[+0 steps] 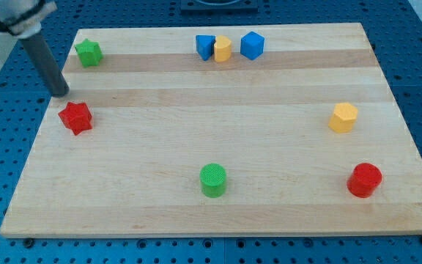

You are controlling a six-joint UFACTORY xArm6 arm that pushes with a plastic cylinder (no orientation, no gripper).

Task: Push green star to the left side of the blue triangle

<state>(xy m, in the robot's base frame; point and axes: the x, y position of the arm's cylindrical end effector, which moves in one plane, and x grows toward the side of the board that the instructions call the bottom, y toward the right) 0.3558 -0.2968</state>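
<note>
The green star (89, 53) lies near the board's top left corner. The blue triangle (205, 46) lies at the top middle, touching a yellow block (223, 49) on its right. My tip (61, 92) rests on the board at the left edge, below and slightly left of the green star and just above a red star (75, 116). The tip touches neither block.
A blue cube (252, 45) sits right of the yellow block. A yellow hexagon block (343, 117) is at the right. A red cylinder (364, 180) is at the bottom right. A green cylinder (213, 180) is at the bottom middle. The wooden board (196, 95) sits on a blue perforated surface.
</note>
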